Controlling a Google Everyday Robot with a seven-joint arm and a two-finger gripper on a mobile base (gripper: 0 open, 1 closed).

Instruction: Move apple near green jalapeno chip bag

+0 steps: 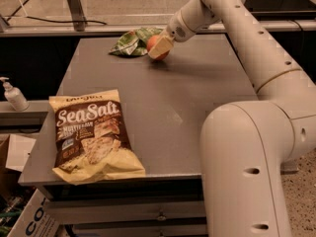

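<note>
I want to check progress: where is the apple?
In the camera view, the apple is by the hand at the far end of the table, just right of the green jalapeno chip bag.

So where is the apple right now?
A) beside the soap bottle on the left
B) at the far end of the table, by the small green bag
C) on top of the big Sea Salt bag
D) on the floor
B: the apple is at the far end of the table, by the gripper, close beside the green jalapeno chip bag.
</note>
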